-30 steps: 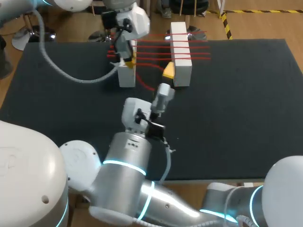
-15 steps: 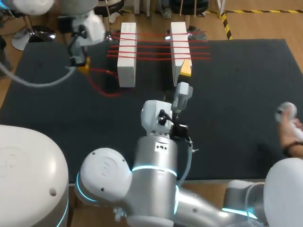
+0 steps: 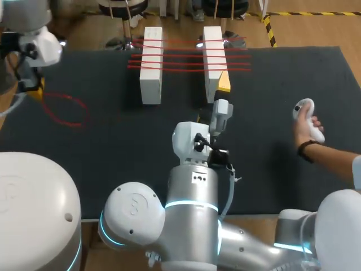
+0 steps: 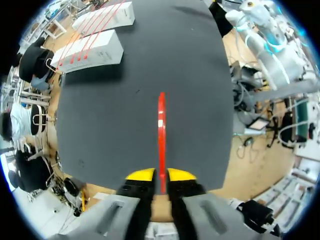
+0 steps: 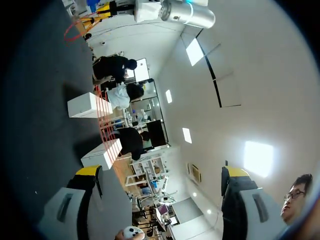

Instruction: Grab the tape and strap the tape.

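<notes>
nearby, person's hand (image 3: 307,125) over table (image 3: 271,84); left tool (image 4: 161,175) letting go of red tape (image 4: 161,130).

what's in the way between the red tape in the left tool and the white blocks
Nothing visible. The left tool is letting go of the red tape, and only bare table lies between it and the nearer white block. The right tool sits by the far block, off that path.

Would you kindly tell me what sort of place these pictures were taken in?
Probably a robotics lab test bench: the left arm and right arm are over a dark matted table, red tape is strung across two white blocks, and a person's hand holds a controller over the table.
</notes>
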`<action>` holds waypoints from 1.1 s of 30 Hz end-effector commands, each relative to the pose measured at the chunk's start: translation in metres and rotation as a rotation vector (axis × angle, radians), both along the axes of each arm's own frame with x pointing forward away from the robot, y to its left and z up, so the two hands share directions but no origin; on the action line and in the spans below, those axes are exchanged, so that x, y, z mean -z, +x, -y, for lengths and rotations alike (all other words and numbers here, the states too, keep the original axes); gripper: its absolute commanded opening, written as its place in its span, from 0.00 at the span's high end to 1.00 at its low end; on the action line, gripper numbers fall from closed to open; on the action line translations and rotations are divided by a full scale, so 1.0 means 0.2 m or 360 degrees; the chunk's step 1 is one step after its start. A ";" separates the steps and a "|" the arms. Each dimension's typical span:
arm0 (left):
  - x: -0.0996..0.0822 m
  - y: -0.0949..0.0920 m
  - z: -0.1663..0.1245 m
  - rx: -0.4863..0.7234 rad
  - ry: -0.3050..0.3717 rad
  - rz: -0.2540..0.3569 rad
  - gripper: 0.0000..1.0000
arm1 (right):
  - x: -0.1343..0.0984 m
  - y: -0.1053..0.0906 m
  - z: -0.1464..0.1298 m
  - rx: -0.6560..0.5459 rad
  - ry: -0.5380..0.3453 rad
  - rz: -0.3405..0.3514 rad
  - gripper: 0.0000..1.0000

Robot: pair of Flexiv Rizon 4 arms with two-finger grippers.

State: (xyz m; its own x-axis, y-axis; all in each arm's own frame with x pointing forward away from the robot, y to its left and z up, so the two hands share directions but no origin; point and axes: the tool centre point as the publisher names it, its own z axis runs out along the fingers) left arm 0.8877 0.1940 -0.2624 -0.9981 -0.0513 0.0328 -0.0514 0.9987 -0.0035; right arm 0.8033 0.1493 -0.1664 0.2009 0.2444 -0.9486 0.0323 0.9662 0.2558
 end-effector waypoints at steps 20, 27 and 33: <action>-0.01 0.14 -0.02 0.0060 -0.0026 -0.0021 0.00 | -0.01 0.00 0.01 0.0000 -0.0003 -0.0006 0.00; -0.01 0.14 -0.02 0.0060 -0.0026 -0.0021 0.00 | -0.01 0.00 0.01 0.0000 -0.0003 -0.0006 0.00; -0.01 0.14 -0.02 0.0060 -0.0026 -0.0021 0.00 | -0.01 0.00 0.01 0.0000 -0.0003 -0.0006 0.00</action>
